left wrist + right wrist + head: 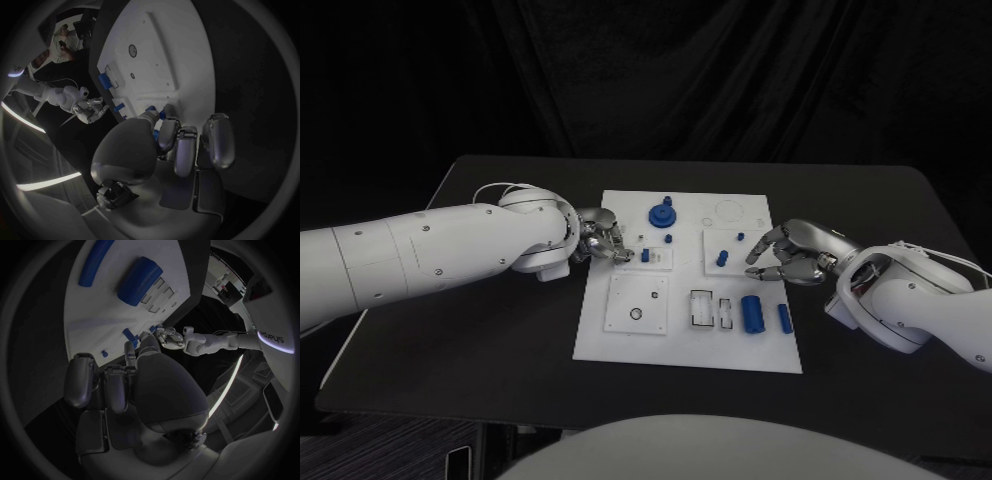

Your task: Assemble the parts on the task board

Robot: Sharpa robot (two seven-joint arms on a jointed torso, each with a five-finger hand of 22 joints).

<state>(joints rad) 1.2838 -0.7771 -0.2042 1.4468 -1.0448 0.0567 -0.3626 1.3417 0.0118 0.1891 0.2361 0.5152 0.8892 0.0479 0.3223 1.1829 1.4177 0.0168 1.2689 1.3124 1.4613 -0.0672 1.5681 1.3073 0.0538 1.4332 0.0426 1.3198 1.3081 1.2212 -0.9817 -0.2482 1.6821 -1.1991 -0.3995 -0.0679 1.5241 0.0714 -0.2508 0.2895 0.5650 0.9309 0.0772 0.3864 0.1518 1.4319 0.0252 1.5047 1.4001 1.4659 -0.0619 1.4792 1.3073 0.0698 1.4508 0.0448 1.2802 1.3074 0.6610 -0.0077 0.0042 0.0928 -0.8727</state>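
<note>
Setting: robotics lab bench. Black table (488,300) backed by dark curtain (733,80). White task board (632,345) laid out centrally.

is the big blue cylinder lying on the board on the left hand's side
No, in the head view the big blue cylinder lies on the task board on the side nearer the right hand, away from the left hand.

One white task board (687,350) lies on one black table (473,330). On the board I count eight blue parts: one round stepped piece (662,214) and one small peg near its far edge, four small pegs (646,254) (672,239) (721,258) around its middle, and two cylinders, one thick (751,313) and one thin (785,318), toward its near right corner. Two hands reach over the board, the left hand (602,240) and the right hand (786,254).
</note>
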